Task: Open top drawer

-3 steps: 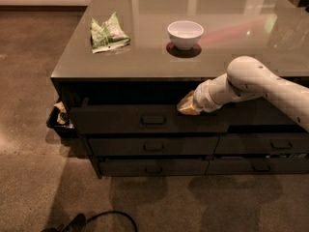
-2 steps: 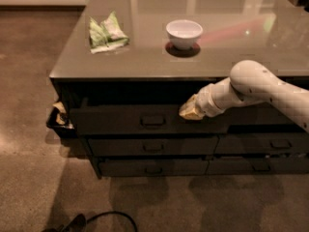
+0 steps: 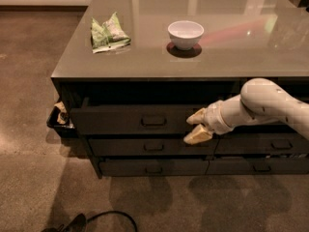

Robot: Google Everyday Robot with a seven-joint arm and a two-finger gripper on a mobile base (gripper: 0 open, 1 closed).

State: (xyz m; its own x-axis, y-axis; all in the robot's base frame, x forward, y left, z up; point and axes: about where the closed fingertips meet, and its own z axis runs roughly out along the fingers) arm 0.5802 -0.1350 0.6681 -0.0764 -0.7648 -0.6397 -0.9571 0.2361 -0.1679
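End effector (image 3: 197,126), fingers spread, sits at the top drawer (image 3: 116,122) front, right of its pull (image 3: 153,121), under the worktop (image 3: 145,66) overhang. Open floor (image 3: 159,202) in front; cable (image 3: 116,215) lower left. Bin (image 3: 57,123) crowds the left side.

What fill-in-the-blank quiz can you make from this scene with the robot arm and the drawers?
1. The gripper hangs in front of the top drawer, on the ____ of its metal pull in the picture.
2. The bowl on the countertop is coloured ____.
3. Near the bowl lies a crumpled ____ bag.
Missing words: right; white; green.
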